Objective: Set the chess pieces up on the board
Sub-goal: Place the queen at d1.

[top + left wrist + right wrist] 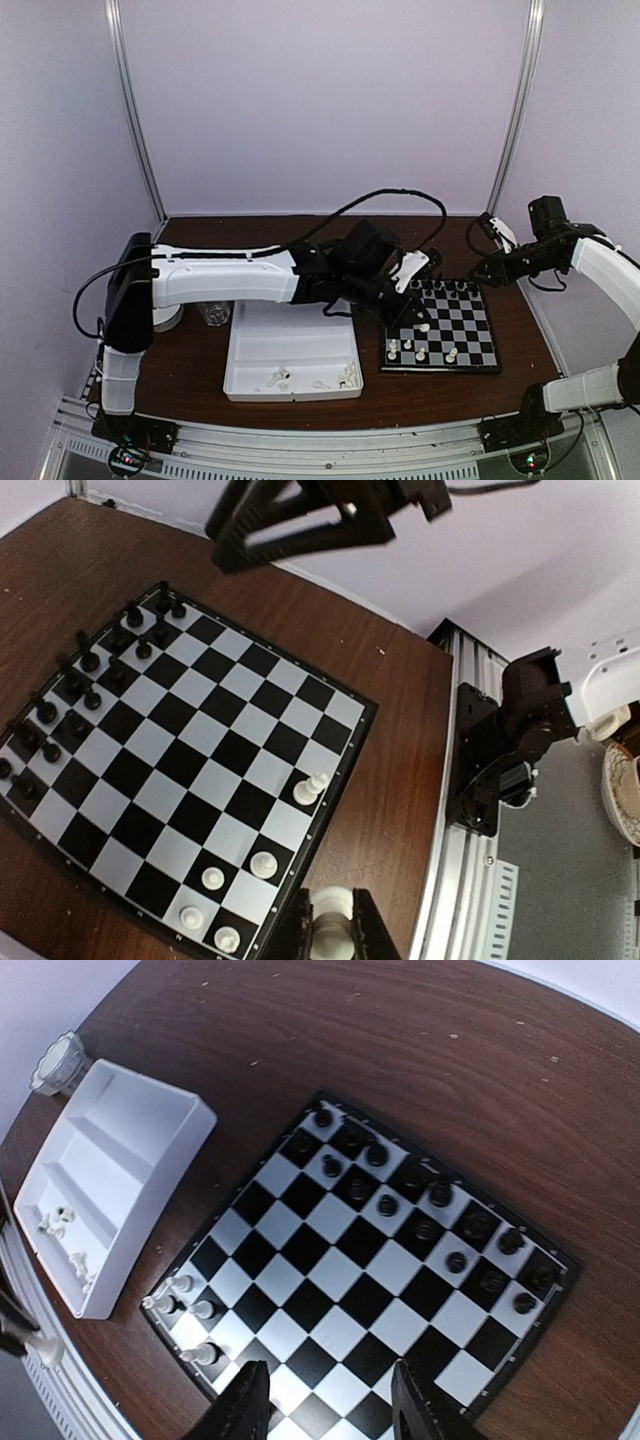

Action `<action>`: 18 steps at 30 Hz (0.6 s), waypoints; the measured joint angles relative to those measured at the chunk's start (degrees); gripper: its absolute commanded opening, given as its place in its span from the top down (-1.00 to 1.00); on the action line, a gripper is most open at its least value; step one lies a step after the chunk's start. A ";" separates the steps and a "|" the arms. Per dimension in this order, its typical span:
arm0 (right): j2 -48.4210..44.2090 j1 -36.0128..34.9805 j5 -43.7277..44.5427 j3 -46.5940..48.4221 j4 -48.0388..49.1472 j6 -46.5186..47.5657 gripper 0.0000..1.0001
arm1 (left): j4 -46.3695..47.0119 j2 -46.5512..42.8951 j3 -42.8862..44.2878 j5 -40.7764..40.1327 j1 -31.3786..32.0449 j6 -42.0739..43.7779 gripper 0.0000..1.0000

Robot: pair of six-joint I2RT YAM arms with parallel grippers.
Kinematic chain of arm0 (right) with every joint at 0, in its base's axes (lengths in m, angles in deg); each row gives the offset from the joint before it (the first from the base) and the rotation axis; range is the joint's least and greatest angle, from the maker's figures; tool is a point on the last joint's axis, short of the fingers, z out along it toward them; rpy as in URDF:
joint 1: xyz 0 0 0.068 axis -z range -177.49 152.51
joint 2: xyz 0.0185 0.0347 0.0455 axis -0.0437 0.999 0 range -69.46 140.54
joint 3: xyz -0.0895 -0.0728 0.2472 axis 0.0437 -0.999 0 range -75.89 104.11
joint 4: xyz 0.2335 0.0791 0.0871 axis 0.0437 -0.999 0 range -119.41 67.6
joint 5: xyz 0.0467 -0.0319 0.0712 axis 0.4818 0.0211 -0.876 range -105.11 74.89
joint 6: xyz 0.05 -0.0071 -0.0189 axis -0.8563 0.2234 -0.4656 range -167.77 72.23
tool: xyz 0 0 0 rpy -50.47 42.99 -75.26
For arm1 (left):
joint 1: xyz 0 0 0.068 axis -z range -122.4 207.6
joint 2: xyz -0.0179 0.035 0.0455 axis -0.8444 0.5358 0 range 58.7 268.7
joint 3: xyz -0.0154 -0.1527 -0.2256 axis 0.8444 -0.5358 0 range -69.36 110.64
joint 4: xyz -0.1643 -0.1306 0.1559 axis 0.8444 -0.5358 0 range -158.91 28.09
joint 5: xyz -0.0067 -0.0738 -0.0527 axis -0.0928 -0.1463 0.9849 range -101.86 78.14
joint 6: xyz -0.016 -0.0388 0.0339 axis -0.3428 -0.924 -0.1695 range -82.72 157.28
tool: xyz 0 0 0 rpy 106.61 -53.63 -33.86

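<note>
The left pincer (335,920) is closed on a small white plastic chessman (333,942), held tilted between its two black fingers (300,932). Just ahead of it and to its left lies the small flat square chessboard with black and grey-white checks and a black rim (190,750), flat on the dark brown wooden table (400,730); the pincer shows at that rim, beside the corner where a handful of white chessmen (263,863) stand close to the edge. The black chessmen (90,695) crowd the edge farthest from the pincer in two rows; between the two groups runs a broad band of bare squares. To the pincer's right a narrow strip of bare wood separates the rim from the table's edge and its aluminium rail (450,880). The right pincer (330,1375) hangs above the board with its jaws apart and nothing between them; the squares ahead of it are free, the black men line the edge ahead and to its right, and the white men stand at the corner to its left. Beyond that corner a white three-compartment plastic tray (120,1180) lies apart from the rim across a gap of bare wood; a few loose white pieces (60,1222) lie in one end compartment.
</note>
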 measured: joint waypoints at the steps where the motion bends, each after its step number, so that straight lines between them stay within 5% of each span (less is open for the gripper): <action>1: -0.11 1.75 0.26 0.00 0.20 -0.09 0.11 | -1.44 1.88 2.29 -0.39 0.57 1.29 0.86; 8: -1.46 7.41 0.46 0.00 1.11 -0.22 0.09 | -10.36 14.62 19.39 -3.17 3.32 8.04 0.86; 18: -1.42 7.58 -1.68 0.00 1.22 -0.28 0.08 | -14.16 24.24 29.31 -9.22 5.40 14.40 0.86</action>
